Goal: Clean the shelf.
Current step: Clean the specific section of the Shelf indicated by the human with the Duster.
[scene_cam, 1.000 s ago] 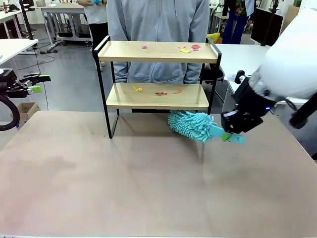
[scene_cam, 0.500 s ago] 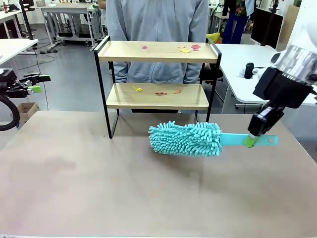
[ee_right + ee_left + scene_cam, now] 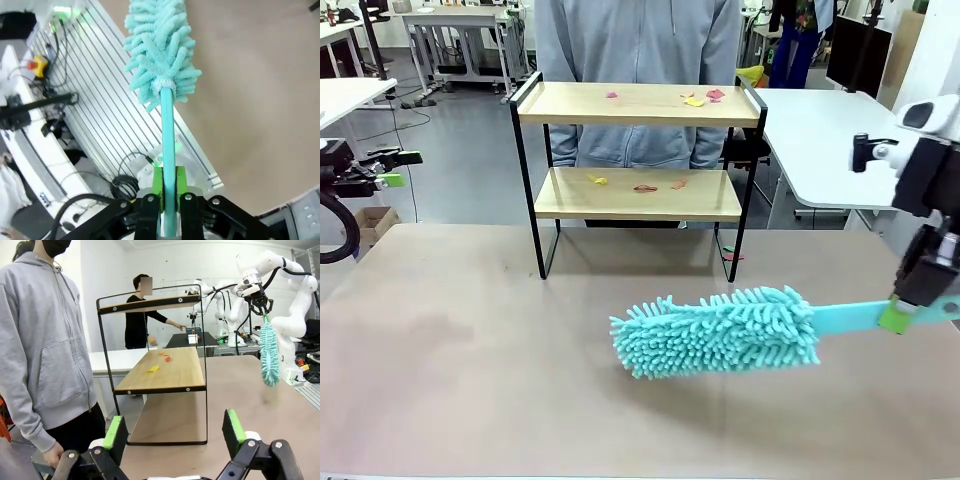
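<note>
The shelf (image 3: 638,104) stands at the table's far side, two wooden boards in a black frame, with small pink and yellow scraps (image 3: 698,98) on both boards. In the left wrist view the shelf (image 3: 170,371) is seen from its end. My right gripper (image 3: 904,318) is shut on the handle of a teal fluffy duster (image 3: 720,332), held level above the table in front of the shelf. In the right wrist view the duster (image 3: 160,50) runs up from my right gripper (image 3: 168,185). My left gripper (image 3: 392,168) is open at the far left, off the table; its green pads (image 3: 233,426) stand wide apart.
A person in a grey hoodie (image 3: 640,50) stands right behind the shelf. A white table (image 3: 820,140) lies to the back right. A small pink scrap (image 3: 732,257) lies on the tan table by the shelf's right leg.
My right arm has swung the duster away from under the shelf, toward me and higher, turning it level. The left gripper has not moved.
</note>
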Tool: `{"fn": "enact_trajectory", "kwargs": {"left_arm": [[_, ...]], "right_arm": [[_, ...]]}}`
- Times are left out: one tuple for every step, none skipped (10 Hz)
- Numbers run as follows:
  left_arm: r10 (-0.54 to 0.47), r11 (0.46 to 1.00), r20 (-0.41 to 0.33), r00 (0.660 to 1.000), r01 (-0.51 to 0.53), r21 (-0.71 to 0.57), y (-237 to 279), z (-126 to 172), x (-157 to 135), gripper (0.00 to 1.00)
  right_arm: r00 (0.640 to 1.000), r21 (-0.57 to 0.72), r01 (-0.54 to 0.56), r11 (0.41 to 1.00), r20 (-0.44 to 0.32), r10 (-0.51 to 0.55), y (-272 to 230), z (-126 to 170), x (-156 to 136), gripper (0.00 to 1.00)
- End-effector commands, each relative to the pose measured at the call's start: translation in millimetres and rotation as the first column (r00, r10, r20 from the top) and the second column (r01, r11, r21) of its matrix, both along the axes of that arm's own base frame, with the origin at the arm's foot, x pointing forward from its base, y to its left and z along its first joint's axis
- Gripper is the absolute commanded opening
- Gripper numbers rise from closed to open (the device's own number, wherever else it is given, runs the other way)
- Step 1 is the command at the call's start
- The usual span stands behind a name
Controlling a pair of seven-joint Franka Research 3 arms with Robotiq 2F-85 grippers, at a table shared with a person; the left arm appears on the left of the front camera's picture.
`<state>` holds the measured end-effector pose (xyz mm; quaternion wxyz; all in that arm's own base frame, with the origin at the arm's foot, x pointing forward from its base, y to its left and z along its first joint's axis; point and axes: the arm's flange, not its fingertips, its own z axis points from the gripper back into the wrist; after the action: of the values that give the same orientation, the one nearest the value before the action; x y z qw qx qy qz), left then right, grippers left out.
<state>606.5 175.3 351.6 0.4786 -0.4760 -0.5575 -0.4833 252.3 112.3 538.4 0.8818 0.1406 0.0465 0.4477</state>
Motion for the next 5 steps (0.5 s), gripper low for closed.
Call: {"fn": "enact_trajectory", "kwargs": {"left_arm": [[0.001,1.000,0.006,1.000,-0.001,-0.001,0,4,-2,1.00],[0.001,1.000,0.006,1.000,-0.001,-0.001,0,4,-2,1.00],[0.001,1.000,0.006,1.000,-0.001,-0.001,0,4,-2,1.00],[0.001,1.000,0.006,1.000,-0.001,-0.001,0,4,-2,1.00],[0.001,1.000,0.006,1.000,-0.001,-0.001,0,4,-2,1.00]], "right_arm": [[0.999,0.024,-0.050,0.998,0.010,0.050,-22,-4,4,0.13],[1.000,0.000,0.000,1.000,0.000,0.000,0,0,0,0.13],[1.000,0.000,0.000,1.000,0.000,0.000,0,0,0,0.13],[1.000,0.000,0.000,1.000,0.000,0.000,0,0,0,0.13],[1.000,0.000,0.000,1.000,0.000,0.000,0,0,0,0.13]]}}
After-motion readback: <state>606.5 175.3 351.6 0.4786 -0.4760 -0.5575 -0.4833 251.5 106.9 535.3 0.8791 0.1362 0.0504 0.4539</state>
